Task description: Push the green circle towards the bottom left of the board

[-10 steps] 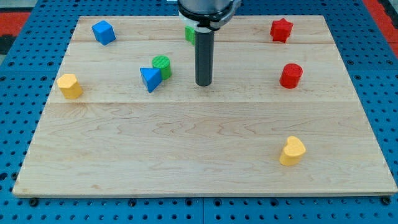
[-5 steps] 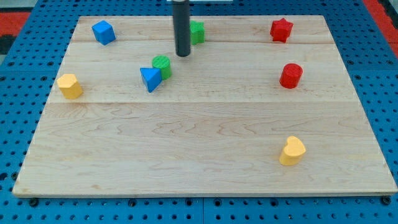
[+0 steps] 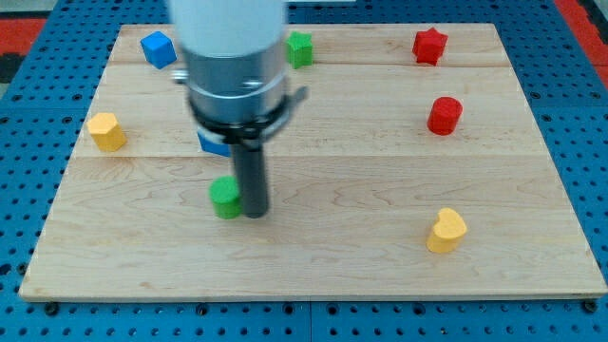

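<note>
Sitting left of centre on the wooden surface [image 3: 380, 275], the green circle [image 3: 225, 198] looks light, stiff and slippery, so my tip [image 3: 256, 212], touching its right side, should push there, having no jaws

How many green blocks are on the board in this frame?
2. The green circle sits left of centre, just left of my tip; another green block is at the top edge. The arm may hide more.
</note>
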Controlling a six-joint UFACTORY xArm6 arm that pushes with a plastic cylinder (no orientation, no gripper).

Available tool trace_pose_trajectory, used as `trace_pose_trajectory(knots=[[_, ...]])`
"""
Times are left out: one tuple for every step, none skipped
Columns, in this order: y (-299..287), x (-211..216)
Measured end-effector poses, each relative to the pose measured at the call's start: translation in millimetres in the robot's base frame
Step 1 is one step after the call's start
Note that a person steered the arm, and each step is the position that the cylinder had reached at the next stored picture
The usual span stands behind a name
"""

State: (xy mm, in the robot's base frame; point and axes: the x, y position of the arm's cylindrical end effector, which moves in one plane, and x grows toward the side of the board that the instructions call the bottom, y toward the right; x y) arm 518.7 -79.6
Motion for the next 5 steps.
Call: trace_pose_trajectory(knots=[[12, -15], [-15, -16], [-92, 6], [-105, 7], [-101, 0]])
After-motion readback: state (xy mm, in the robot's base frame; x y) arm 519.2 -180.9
